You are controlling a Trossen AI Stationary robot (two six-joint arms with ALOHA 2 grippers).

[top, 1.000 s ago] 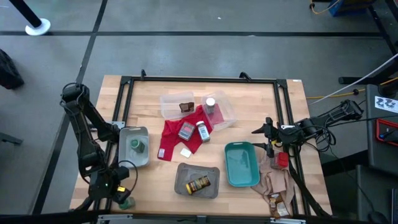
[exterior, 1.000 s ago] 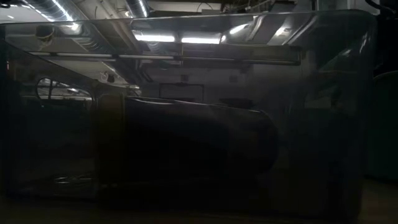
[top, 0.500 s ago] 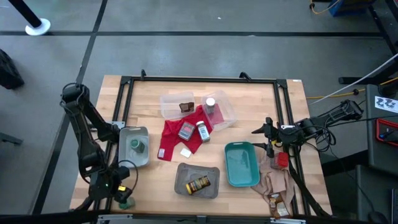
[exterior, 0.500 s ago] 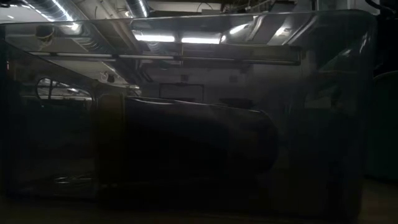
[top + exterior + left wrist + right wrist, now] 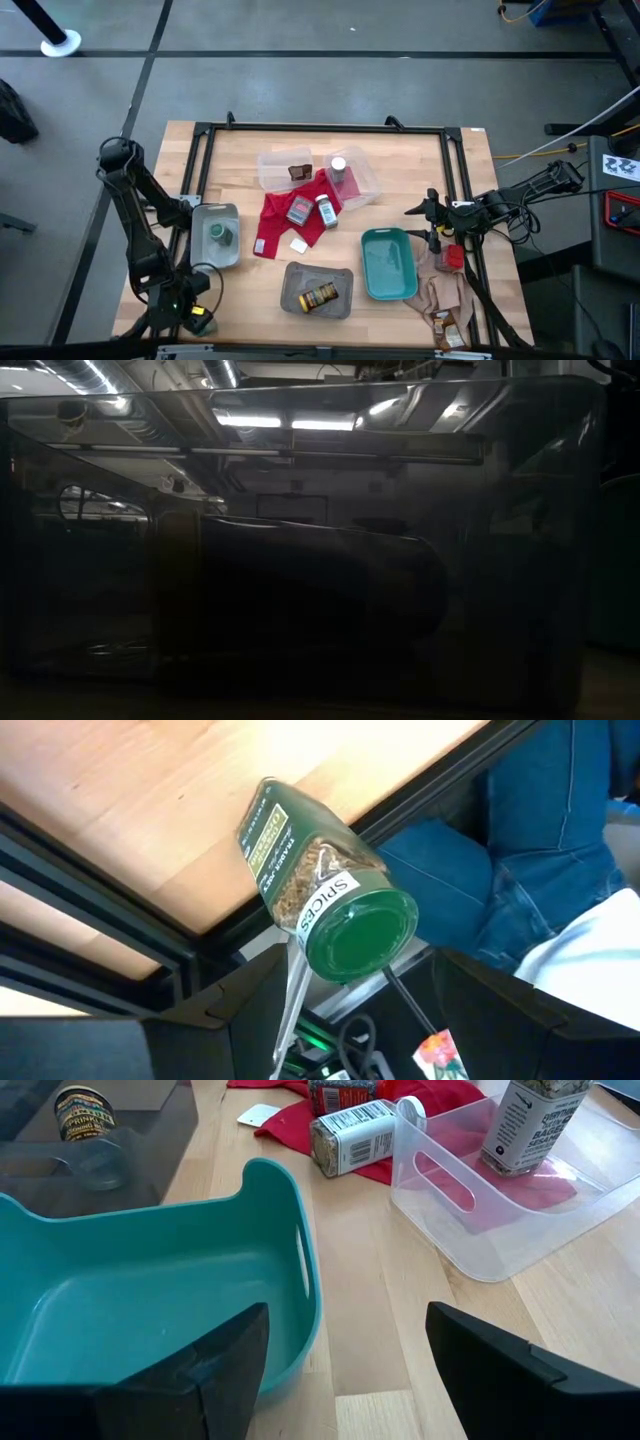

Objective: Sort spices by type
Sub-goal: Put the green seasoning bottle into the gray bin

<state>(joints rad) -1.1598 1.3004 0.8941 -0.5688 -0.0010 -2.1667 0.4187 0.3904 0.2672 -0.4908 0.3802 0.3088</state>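
Note:
A green-lidded jar stands upright at the table's near left edge, lid up, above the wood inside the black frame rail. My left gripper is open; its fingers stand on either side of the lid without touching it. In the high view this gripper partly covers the jar. My right gripper is open and empty above the teal tray. Another green-lidded jar stands in a grey tray. A yellow-labelled jar lies in a second grey tray.
Two clear trays at the far side hold a brown packet and a white-capped bottle. A red tin and a bottle lie on the red cloth. A beige cloth carries a red tin. A tray wall fills the low view.
My left gripper has shifted a little at the table's near left corner. The green lid that showed beside it in the high view is now partly hidden under it.

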